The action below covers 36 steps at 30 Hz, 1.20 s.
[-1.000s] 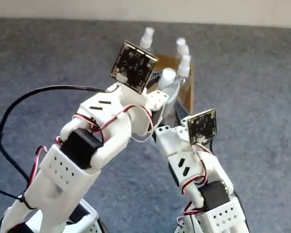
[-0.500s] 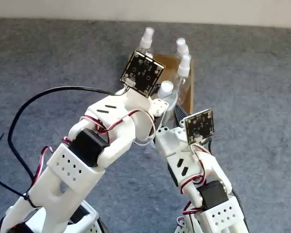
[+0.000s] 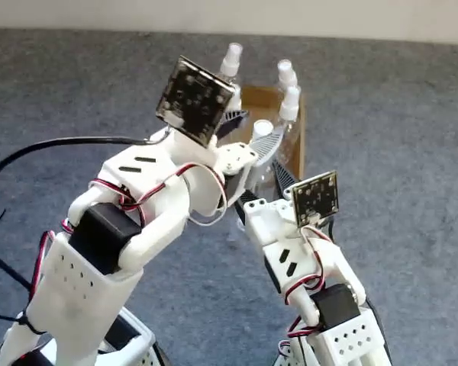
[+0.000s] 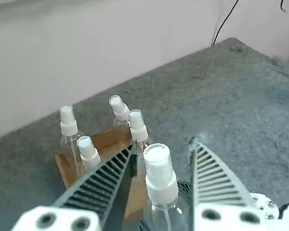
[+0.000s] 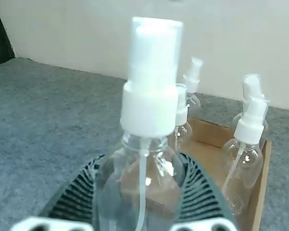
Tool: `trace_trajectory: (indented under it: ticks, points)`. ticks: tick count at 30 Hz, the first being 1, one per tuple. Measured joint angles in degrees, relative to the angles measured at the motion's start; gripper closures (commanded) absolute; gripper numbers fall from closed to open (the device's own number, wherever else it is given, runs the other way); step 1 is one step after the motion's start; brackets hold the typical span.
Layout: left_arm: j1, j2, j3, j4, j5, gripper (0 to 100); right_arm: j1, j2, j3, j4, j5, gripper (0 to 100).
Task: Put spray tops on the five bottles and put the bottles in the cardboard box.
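The clear round-shouldered bottle (image 5: 140, 192) with a white spray top (image 5: 151, 82) stands upright, its dip tube running down the middle. It sits between the two ribbed dark fingers (image 5: 74, 197) of the right hand (image 5: 140, 163), which are clamped on the bottle's body just below the neck, one on each side. Whether its base rests on the desk cannot be told.

Above it is the left hand (image 4: 162, 147). Its fingers are spread apart, one on either side of the spray top (image 4: 158, 175), with open space between the top and the finger on one side; the cap reaches up to about the level of the fingertips. From the high view, the left hand (image 3: 252, 130) hangs over the right hand (image 3: 266, 183), with the white cap (image 3: 261, 130) between them.

Just beyond the held bottle lies the shallow brown cardboard box (image 5: 260, 192) on the grey felt-like desk (image 3: 397, 152). Four more clear bottles with white spray tops stand upright inside it: two toward one side (image 4: 70, 130) (image 4: 89, 151) and two toward the other (image 4: 118, 108) (image 4: 137, 127). The held bottle is outside the box (image 3: 299, 145), near its edge on the arms' side.
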Motion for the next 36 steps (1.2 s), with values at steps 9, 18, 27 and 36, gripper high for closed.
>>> trace_trajectory:
  ticks: [9,18,27,36]
  points:
    - [-0.09,1.41,-0.09,-3.60,-7.91,99,0.00,0.00,0.00,0.00,0.00,99.5]
    - [-0.18,3.87,5.45,-4.75,-8.09,99,0.09,0.18,0.09,0.09,0.00,99.5]
    - [0.35,4.48,7.21,-4.40,-10.29,99,0.18,0.00,0.09,0.00,-0.09,99.5]
    - [-8.00,-5.80,5.63,-0.44,-14.59,99,2.20,0.00,0.00,0.00,-0.09,99.5]
